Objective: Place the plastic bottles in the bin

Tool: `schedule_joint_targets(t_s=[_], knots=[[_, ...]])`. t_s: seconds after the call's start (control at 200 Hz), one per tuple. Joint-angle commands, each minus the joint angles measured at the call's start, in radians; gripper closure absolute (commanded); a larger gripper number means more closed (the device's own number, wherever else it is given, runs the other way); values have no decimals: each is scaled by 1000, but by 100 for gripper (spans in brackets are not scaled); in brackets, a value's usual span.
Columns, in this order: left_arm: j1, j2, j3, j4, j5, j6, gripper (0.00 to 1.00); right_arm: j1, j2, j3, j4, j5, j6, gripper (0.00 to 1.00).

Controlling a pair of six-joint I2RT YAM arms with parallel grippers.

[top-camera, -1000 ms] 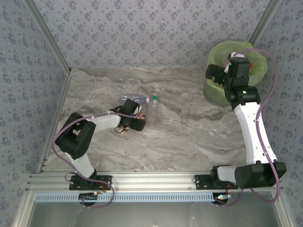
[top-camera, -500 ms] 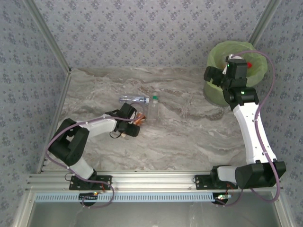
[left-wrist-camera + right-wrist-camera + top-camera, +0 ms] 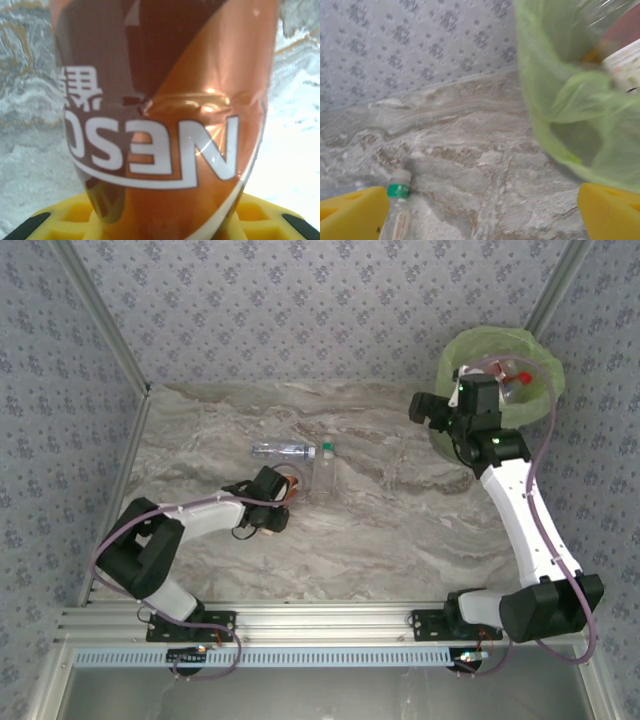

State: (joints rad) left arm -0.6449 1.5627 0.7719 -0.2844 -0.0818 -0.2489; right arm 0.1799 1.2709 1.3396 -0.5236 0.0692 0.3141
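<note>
My left gripper (image 3: pixel 288 488) is low on the table, shut on an amber bottle (image 3: pixel 165 100) with an orange and brown label; that bottle stands between the yellow fingers (image 3: pixel 55 220) in the left wrist view. A clear bottle with a green-banded cap (image 3: pixel 323 468) lies just right of it. A clear blue-labelled bottle (image 3: pixel 278 449) lies behind. The bin (image 3: pixel 455 440) with its lime-green bag stands at the far right, with bottles (image 3: pixel 516 376) inside. My right gripper (image 3: pixel 432 412) hangs open just left of the bin, and its fingertips (image 3: pixel 352 215) have nothing between them. The green-capped bottle (image 3: pixel 397 200) and the bag (image 3: pixel 560 100) are both in the right wrist view.
Patterned walls and metal frame posts (image 3: pixel 100 330) close in the marble table (image 3: pixel 400 520) on the left, back and right. An aluminium rail (image 3: pixel 320 620) runs along the near edge by the arm bases.
My left gripper shifted a little and shut on the amber bottle. The right arm swung left, off the bin's mouth, its gripper still open.
</note>
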Motion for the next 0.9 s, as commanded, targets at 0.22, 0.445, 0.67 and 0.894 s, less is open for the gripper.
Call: schedule_joint_targets(t_s=[0.22, 0.445, 0.67, 0.894], knots=[[-7, -175, -107, 86, 15, -15, 100, 191, -60, -222, 244, -62, 146, 1], [-6, -347, -148, 137, 92, -43, 100, 289, -74, -318, 379, -72, 200, 1], [8, -475, -130, 257, 386, -84, 100, 302, -59, -311, 461, -314, 151, 1], [12, -500, -99, 372, 577, -107, 100, 325, -15, -302, 541, -576, 140, 1]])
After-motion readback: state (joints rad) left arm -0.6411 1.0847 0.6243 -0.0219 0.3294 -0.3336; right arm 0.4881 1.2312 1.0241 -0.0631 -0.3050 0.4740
